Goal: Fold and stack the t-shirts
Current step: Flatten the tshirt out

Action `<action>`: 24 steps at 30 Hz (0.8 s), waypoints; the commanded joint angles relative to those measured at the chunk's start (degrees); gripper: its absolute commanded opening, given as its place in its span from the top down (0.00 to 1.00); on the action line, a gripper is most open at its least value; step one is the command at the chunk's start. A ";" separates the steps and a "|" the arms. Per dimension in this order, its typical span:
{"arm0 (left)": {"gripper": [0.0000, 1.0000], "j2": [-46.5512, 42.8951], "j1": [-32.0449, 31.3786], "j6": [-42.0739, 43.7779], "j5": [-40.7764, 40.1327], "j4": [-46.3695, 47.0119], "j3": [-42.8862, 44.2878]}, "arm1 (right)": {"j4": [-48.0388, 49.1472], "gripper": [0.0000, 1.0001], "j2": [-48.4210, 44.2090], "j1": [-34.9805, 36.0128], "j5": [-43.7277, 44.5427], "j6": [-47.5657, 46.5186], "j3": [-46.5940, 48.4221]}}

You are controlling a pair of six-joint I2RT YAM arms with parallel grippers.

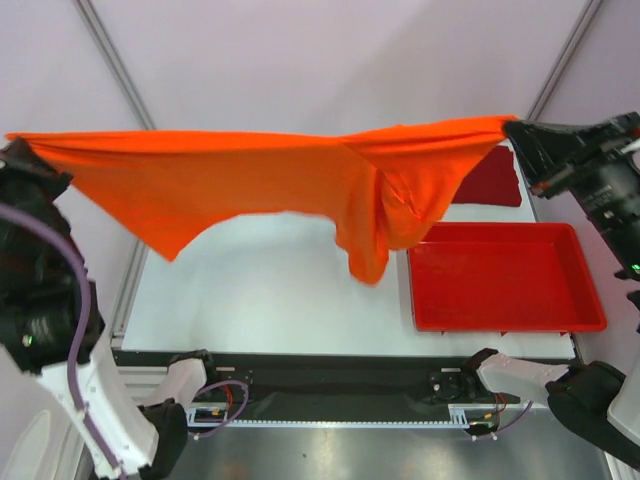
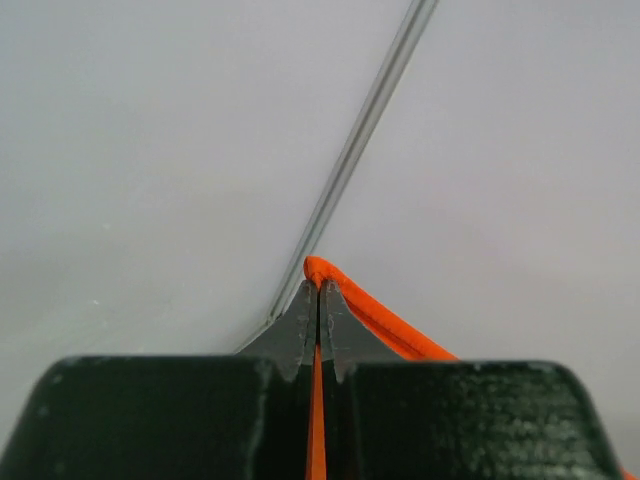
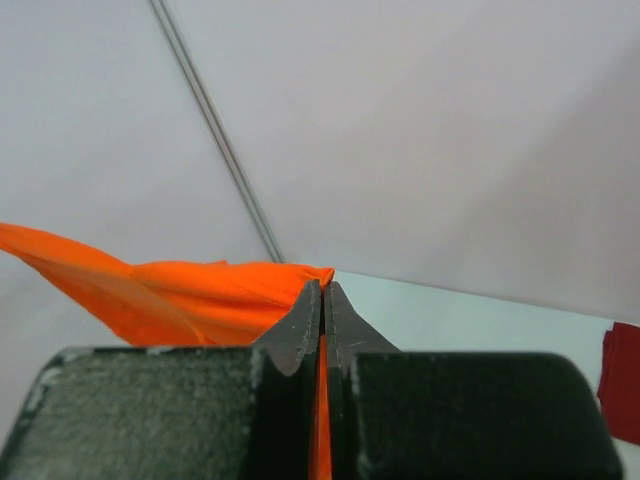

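L gripper [image 2: 319,300] and R gripper [image 3: 322,300] each have fingers clamped tight on a corner of the orange t-shirt [image 1: 250,185], held up above the table [image 1: 260,300]. Its top edge runs taut L to R across the full width. The lower edge sags, w/ 1 bunched fold hanging lowest just L of the red tray [image 1: 500,322]. White tabletop shows under the cloth's L half. Tray floor shows plain red. Behind the tray, far R, lies the folded dark red t-shirt [image 1: 492,180], partly hidden by orange cloth.

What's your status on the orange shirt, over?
Left gripper, right gripper shut on orange t-shirt, stretched aloft. Dark red t-shirt lies beyond red tray. Tray close to hanging cloth.
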 commanded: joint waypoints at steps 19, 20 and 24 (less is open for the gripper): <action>1.00 11.93 1.89 -3.06 -6.10 15.77 -38.52 | 19.14 1.00 29.75 -4.46 -1.48 -1.99 -12.53; 1.00 13.16 2.50 -2.96 -4.79 18.43 -40.84 | 19.86 1.00 31.52 -4.46 -1.83 -1.38 -13.41; 1.00 25.44 4.00 -3.49 -0.74 25.89 -44.20 | 20.75 1.00 41.37 -4.28 -2.27 -0.32 -12.11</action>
